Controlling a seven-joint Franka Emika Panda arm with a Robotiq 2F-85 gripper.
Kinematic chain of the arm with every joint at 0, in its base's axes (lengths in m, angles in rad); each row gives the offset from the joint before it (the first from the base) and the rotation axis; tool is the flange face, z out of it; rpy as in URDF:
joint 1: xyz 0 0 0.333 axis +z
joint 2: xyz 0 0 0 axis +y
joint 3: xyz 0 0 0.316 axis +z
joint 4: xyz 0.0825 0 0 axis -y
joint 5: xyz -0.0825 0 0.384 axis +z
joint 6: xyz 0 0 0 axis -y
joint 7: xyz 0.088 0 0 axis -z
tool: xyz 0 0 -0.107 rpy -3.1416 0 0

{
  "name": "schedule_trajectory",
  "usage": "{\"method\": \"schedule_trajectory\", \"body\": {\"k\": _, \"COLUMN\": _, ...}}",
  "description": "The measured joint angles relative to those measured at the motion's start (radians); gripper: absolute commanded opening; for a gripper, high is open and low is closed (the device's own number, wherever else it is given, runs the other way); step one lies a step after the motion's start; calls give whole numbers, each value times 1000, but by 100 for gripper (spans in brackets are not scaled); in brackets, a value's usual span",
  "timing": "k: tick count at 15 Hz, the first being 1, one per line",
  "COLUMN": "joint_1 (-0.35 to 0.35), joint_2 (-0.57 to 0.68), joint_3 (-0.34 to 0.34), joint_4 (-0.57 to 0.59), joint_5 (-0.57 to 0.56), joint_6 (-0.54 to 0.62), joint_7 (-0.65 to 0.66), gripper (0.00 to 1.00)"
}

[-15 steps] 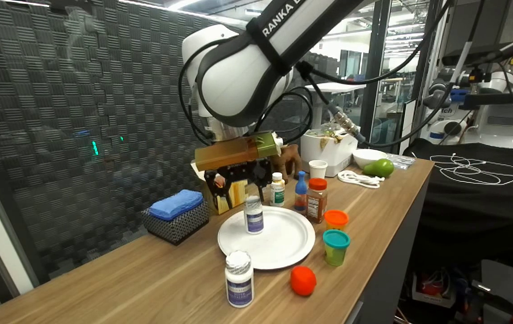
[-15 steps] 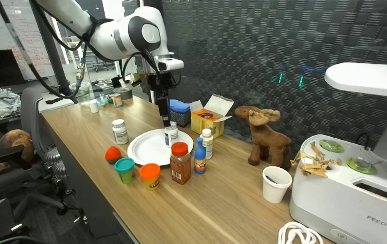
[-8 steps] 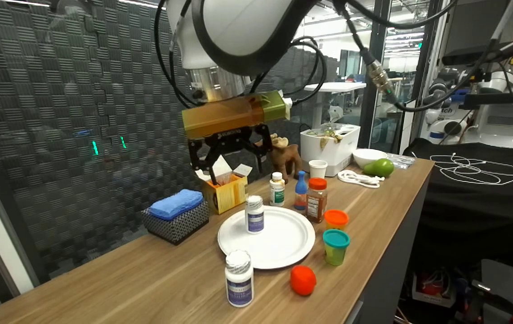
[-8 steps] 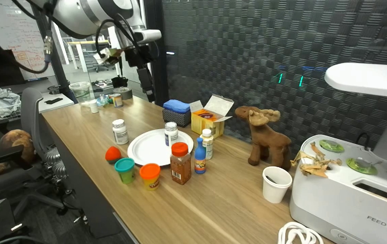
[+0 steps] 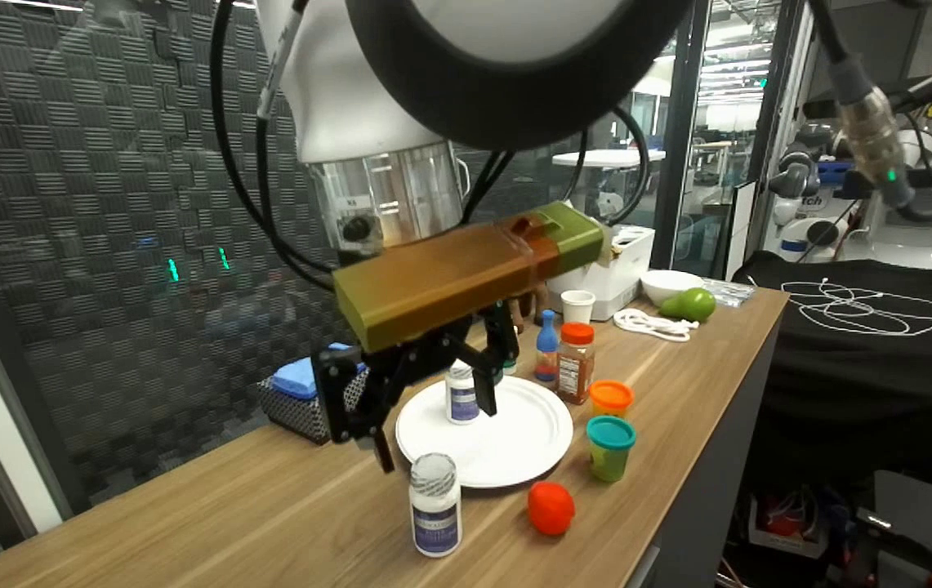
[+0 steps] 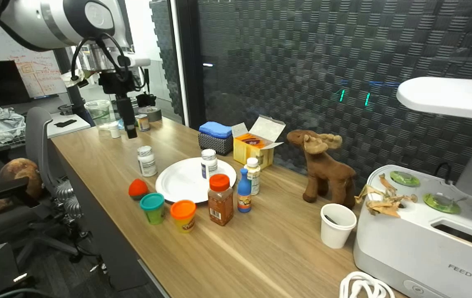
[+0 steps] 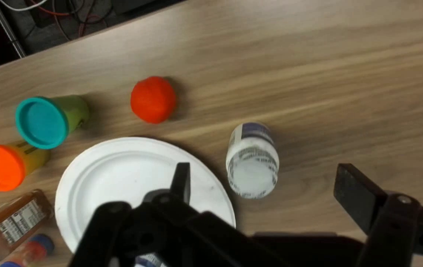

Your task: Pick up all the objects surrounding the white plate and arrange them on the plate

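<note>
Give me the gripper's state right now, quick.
Gripper: open, holding nothing; in the wrist view a white pill bottle shows between its jaws, touched by neither.

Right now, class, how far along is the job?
Done: white pill bottle standing on the round white plate. In hand: nothing; jaws open. Left around the plate: second white bottle, orange-red ball, teal-lidded cup, orange-lidded cup, red-capped brown jar, probably blue bottle and white-capped bottle.
</note>
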Motion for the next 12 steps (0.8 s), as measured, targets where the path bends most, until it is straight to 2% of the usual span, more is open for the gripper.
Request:
{"method": "schedule_trajectory", "body": {"k": 4, "joint_1": 6, "joint_2": 10, "joint_3": 16, "joint_4": -54, "joint_5": -5, "joint_6": 41, "joint_7": -61, "gripper": 100}}
{"method": "schedule_trajectory", "body": {"k": 12, "joint_1": 3, "joint_2": 66, "joint_3": 2, "joint_4": -40, "joint_5": -6, "joint_6": 86, "joint_7": -121, "gripper": 100}}
